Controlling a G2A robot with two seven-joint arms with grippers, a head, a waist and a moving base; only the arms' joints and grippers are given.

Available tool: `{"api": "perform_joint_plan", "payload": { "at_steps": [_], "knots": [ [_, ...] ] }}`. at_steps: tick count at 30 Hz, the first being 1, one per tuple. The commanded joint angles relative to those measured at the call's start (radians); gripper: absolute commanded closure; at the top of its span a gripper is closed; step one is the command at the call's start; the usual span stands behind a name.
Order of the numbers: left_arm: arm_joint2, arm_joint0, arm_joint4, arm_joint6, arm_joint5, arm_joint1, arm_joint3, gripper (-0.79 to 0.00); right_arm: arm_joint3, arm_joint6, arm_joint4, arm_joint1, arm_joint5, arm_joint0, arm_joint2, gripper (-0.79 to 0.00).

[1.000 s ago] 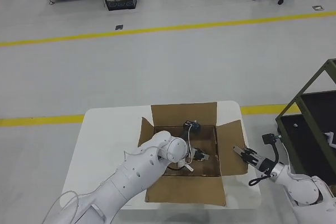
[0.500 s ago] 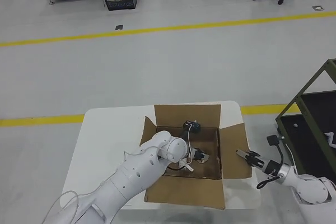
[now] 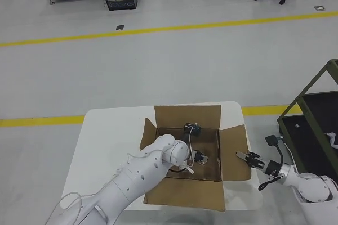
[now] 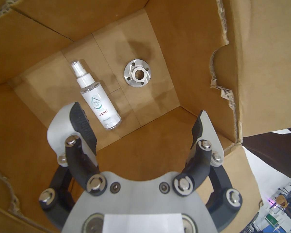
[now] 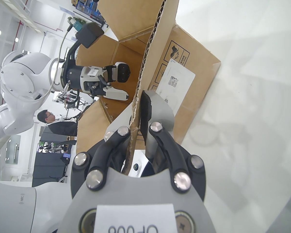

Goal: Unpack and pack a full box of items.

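Note:
An open cardboard box (image 3: 183, 194) stands on the white table (image 3: 104, 146). On its floor lie a white spray bottle (image 4: 97, 103) and a round metal flange (image 4: 138, 73), side by side. My left gripper (image 4: 140, 124) hangs open inside the box above them, nothing between its fingers; it appears in the top view as left gripper (image 3: 200, 157) and across the box as left gripper (image 5: 118, 83). My right gripper (image 5: 135, 117) is shut on the edge of the box's right flap (image 5: 157, 35), and stands at the box's right side, right gripper (image 3: 242, 155).
A dark green metal cart (image 3: 321, 107) stands just right of the table, close behind my right arm. The box's other flaps (image 3: 186, 115) are folded outward. Bare tabletop lies left of the box.
The right gripper pulled the right flap outward and the box shifted and turned slightly to the right. The left gripper stayed inside the box, nearly still.

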Motion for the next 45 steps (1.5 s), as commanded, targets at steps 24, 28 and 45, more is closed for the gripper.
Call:
{"api": "perform_joint_plan", "payload": {
  "at_steps": [24,28,45],
  "knots": [
    [0.072,-0.064,-0.043,0.134,-0.080,-0.145,0.423,-0.419,-0.033,-0.063,-0.026,0.007,0.014,-0.041,0.000,0.000],
    [0.078,-0.067,-0.040,0.148,-0.084,-0.164,0.473,-0.382,-0.033,-0.068,-0.029,0.008,0.016,-0.042,0.000,0.000],
    [0.080,-0.098,0.001,0.188,-0.080,-0.220,0.598,-0.539,-0.027,-0.075,-0.027,0.012,0.019,-0.032,-0.013,0.000]
  ]
}}
